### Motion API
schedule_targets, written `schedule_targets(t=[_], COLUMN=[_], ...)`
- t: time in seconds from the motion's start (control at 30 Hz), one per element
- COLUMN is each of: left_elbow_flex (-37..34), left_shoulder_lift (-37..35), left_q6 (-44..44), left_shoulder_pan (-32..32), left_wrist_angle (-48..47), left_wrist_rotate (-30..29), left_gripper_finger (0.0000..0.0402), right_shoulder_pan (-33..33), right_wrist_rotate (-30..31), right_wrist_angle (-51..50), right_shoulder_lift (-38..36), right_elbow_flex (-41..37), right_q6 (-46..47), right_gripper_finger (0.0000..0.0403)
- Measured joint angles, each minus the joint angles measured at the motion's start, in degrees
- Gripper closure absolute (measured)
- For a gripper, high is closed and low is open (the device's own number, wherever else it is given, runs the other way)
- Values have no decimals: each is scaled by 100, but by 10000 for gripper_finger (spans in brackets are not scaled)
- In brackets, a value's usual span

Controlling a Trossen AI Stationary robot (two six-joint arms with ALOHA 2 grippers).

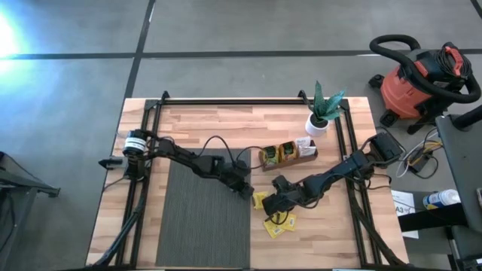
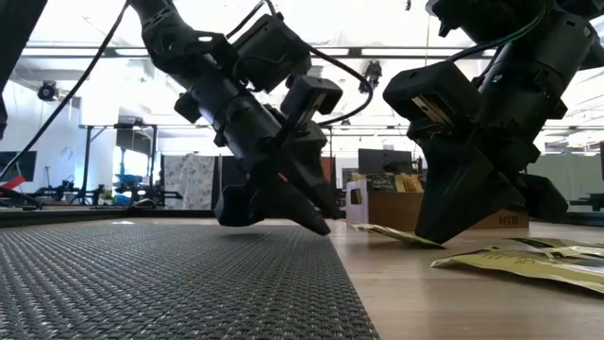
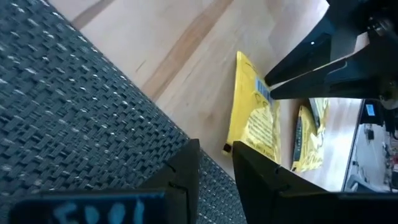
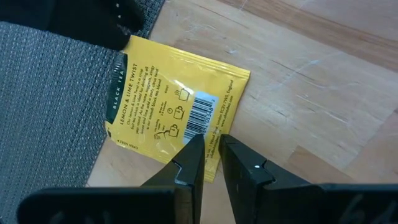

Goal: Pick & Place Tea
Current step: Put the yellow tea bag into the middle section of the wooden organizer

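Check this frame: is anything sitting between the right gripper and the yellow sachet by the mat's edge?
Nothing visible does. The right gripper holds the yellow sachet by its edge, tilted up off the bare table. The left gripper is close, at its mat-side edge.

High view: right gripper (image 1: 276, 197) covers part of the yellow sachets (image 1: 280, 224), so their count can't be read, and whether its fingers touch one is hidden under the arm. Left gripper (image 1: 245, 191) fingertips are lost against the dark mat (image 1: 203, 218) edge. Contents of the wooden tray (image 1: 287, 156) too small to identify beyond yellow packs. Right wrist view: one corner of the yellow sachet (image 4: 173, 106) sits under a dark blurred shape, near edge hidden behind the fingers (image 4: 189, 165). Left wrist view: second sachet (image 3: 306, 134) partly behind the other arm, label blurred. Low view: both arms cut off at top; tray lettering unreadable.
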Motion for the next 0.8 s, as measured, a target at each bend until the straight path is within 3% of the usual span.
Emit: schedule_targets(t=[0.8], left_elbow_flex=[234], left_shoulder_lift=[251], left_q6=[-5], left_shoulder_pan=[-109], left_wrist_angle=[-49], left_wrist_rotate=[216], left_gripper_finger=[312], right_shoulder_pan=[0], right_wrist_rotate=[177], right_wrist_angle=[41], right_shoulder_lift=[4], right_elbow_flex=[0], right_q6=[165], right_gripper_finger=[349])
